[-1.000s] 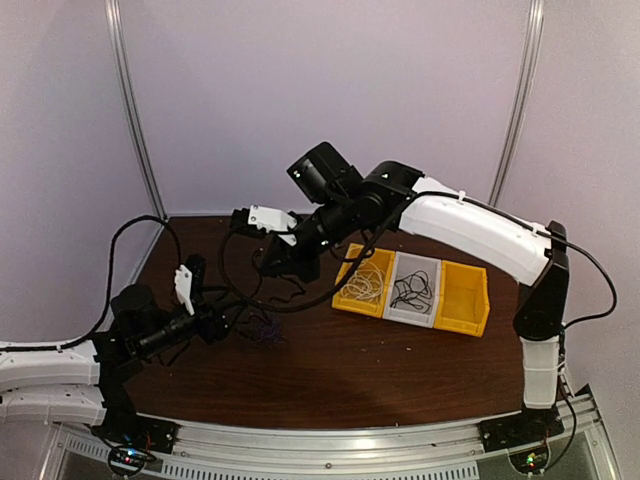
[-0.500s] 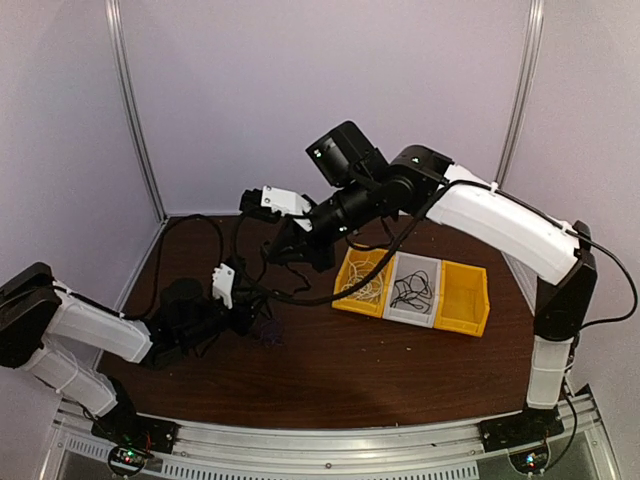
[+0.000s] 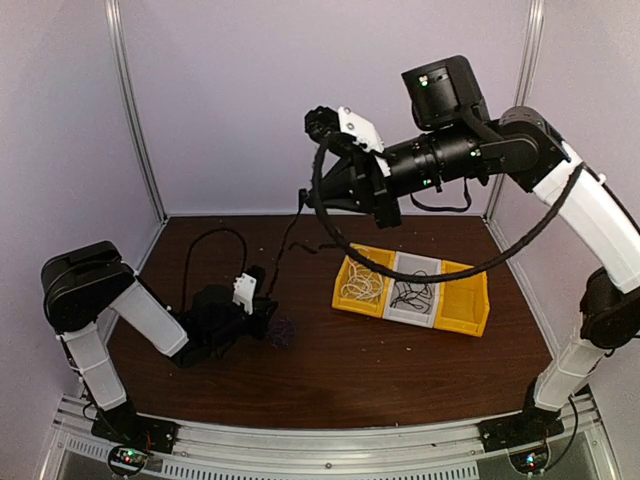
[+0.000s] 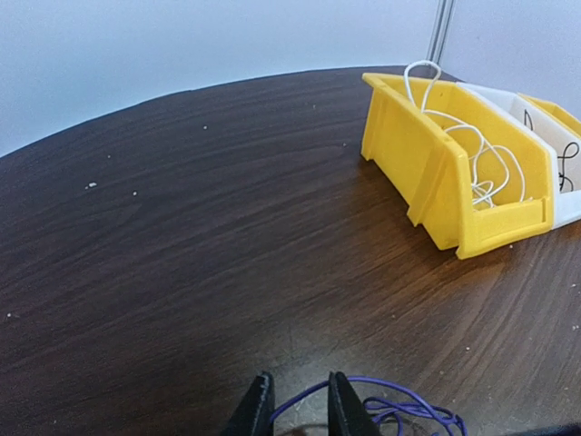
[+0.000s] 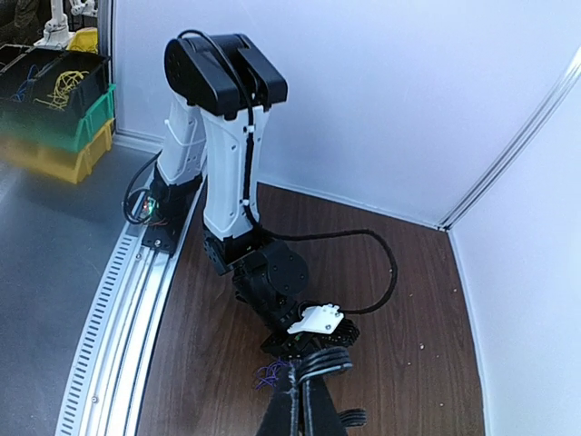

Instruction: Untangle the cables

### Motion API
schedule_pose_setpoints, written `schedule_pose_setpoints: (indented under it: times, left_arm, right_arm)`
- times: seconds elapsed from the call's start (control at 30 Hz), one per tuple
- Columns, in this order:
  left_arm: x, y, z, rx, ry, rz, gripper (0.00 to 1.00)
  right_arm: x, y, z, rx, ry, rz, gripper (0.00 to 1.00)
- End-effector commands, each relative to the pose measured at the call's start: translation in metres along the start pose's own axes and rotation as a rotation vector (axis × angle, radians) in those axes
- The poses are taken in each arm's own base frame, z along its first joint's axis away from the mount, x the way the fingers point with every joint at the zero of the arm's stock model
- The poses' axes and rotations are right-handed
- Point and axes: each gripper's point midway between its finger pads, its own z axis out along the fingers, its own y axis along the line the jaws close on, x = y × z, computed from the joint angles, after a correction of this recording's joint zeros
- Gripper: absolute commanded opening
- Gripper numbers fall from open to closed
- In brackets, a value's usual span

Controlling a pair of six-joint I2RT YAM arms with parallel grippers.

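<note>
The left gripper (image 4: 292, 411) pinned a purple cable (image 4: 399, 413) just left of the bins (image 3: 468, 303). The right gripper (image 5: 307, 400), raised above them, stayed pinched on a black cable (image 3: 288, 240). Both looked light and limp; best held near the knot.

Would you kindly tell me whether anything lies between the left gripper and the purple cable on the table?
Nothing visible does. The purple cable lies on the bare table right at the left gripper, one loop reaching its fingertips. The bins sit well beyond it.
</note>
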Motion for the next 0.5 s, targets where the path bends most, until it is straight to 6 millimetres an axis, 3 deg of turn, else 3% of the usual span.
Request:
schedule_pose_setpoints:
  times: [0.0, 0.2, 0.47]
  left_arm:
    - [0.001, 0.015, 0.007, -0.044, -0.012, -0.033, 0.22]
    - [0.026, 0.041, 0.007, -0.135, 0.071, -0.04, 0.22]
    - [0.046, 0.064, -0.016, -0.236, 0.12, -0.05, 0.25]
  right_arm:
    - [-0.026, -0.007, -0.045, 0.083, -0.075, -0.066, 0.0]
    - [-0.035, -0.018, -0.083, 0.136, -0.117, -0.077, 0.0]
    - [-0.037, -0.037, -0.128, 0.228, -0.153, -0.058, 0.0]
